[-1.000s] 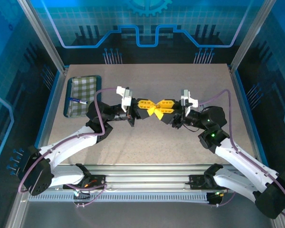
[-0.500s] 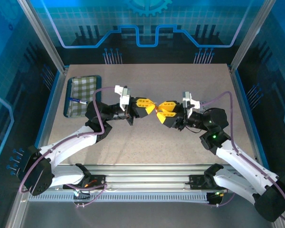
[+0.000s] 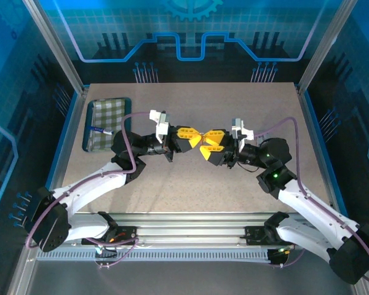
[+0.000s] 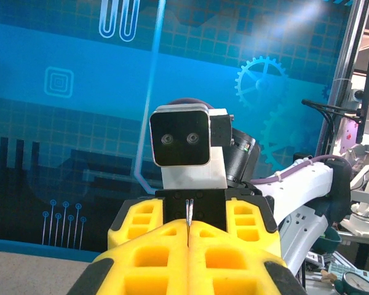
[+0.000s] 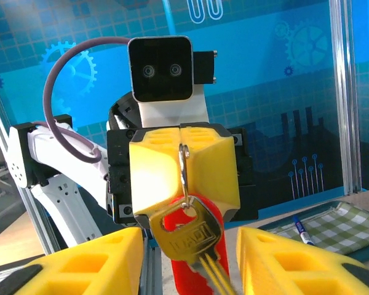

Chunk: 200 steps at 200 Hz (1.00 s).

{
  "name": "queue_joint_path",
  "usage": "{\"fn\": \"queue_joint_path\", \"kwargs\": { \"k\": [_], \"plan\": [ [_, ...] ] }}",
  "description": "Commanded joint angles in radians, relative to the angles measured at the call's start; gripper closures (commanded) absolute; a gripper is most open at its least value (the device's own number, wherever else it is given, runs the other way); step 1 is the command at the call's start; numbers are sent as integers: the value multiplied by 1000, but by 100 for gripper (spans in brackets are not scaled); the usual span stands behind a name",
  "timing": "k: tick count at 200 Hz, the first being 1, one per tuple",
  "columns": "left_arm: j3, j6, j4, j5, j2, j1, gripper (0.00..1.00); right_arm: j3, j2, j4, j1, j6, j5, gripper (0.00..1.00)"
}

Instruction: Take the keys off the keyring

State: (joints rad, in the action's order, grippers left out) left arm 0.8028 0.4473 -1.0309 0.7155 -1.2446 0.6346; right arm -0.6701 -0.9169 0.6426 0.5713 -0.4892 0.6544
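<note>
Tan surface [image 3: 190, 184], with a checked tray [image 3: 104, 132] at far left. The arms meet tip to tip over the centre. Left tool [image 3: 197, 140]: fingers pressed together, pinching the top of the silver keyring [image 5: 183, 165]. Right tool [image 3: 205, 145]: fingers [image 5: 80, 264] spread, flanking the hanging load. Brass keys [image 5: 187, 236] dangle from the keyring, with a red tag [image 5: 194, 279] behind them.

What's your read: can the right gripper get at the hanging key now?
Probably yes: the right gripper stands open, a finger either side of the brass key, which hangs free from the ring pinched in the shut left gripper.
</note>
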Motion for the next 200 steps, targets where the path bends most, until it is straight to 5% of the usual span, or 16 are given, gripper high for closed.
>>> {"fn": "queue_joint_path", "kwargs": {
  "k": [1, 27, 64, 144, 200],
  "plan": [
    [4, 20, -46, 26, -13, -3, 100, -44, -5, 6, 15, 24, -27, 55],
    [6, 18, -47, 26, -17, -1, 100, -56, -14, 15, 20, 25, -18, 55],
    [3, 14, -49, 21, -15, -2, 100, -62, -20, 3, 22, 28, -11, 69],
    [16, -136, 158, 36, 57, -10, 100, -54, 79, -185, 11, 122, -40, 67],
    [26, -208, 264, 30, 103, -9, 100, -98, 48, -267, 10, 136, 61, 85]
  ]
}}
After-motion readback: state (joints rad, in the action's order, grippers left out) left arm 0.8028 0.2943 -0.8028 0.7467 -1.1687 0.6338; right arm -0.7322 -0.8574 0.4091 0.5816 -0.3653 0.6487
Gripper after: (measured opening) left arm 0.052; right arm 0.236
